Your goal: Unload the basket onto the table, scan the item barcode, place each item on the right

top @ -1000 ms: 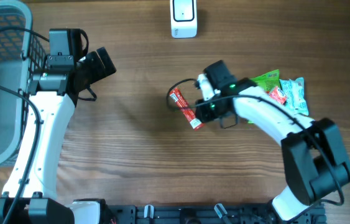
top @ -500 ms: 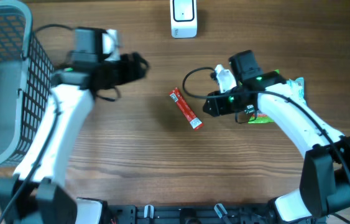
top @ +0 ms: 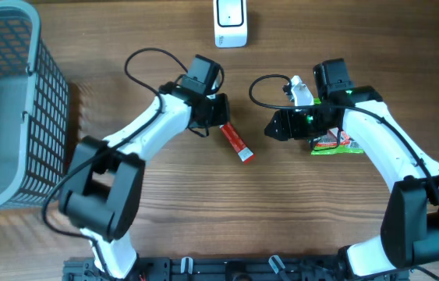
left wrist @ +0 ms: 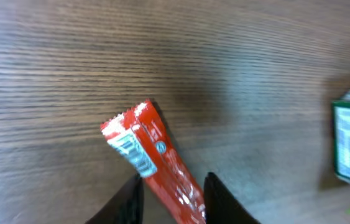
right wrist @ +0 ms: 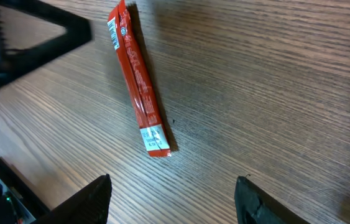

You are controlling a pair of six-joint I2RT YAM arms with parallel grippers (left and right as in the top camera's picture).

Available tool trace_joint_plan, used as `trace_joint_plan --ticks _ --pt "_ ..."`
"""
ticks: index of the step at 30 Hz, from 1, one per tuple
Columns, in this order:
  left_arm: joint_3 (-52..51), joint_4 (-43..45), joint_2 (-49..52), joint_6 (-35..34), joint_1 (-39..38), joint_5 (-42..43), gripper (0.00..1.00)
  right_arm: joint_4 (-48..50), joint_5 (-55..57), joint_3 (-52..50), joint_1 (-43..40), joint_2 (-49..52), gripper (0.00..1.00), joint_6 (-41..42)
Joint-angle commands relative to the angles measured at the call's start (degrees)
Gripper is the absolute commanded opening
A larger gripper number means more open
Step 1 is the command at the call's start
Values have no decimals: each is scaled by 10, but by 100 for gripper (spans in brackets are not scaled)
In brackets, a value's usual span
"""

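The red snack stick lies flat on the wooden counter near its middle, slanted, with its upper end toward the left arm and its lower end pointing to the near edge. The left jaws are down over that upper end: in the left wrist view the stick runs between the two dark fingers, a white label patch showing on the part that pokes out beyond the tips. The left jaws stand narrow, only a little wider than the stick itself. The finger on the right of that view looks to be at the wrapper's edge, while a thin strip of counter shows beside the other one. Whether they actually pinch the stick or only straddle it I cannot tell. The right jaws are off to the stick's other side, near but apart from it, and point toward it. In the right wrist view the whole stick lies ahead of the fingers, clear of both, with a white label at its nearer end. The right jaws are spread wide and have only bare counter between them, touching nothing. Behind the right arm a few green packets lie on the counter. The white scanner stands at the far edge, well apart from the stick, and a grey basket sits at the left.
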Motion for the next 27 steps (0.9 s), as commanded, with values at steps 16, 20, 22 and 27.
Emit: trace_joint_plan --ticks 16,20,22,27 --pt "-5 14 85 -66 -13 -65 40 24 -13 -14 2 28 65 -14" --pt "-5 19 85 -66 -14 -63 42 36 -13 -26 2 28 65 -14" --pt "-4 25 82 -66 -13 -53 44 48 -13 -37 2 29 65 -14" --pt "-2 21 86 -66 -12 -60 43 67 -14 -59 2 29 65 -13"
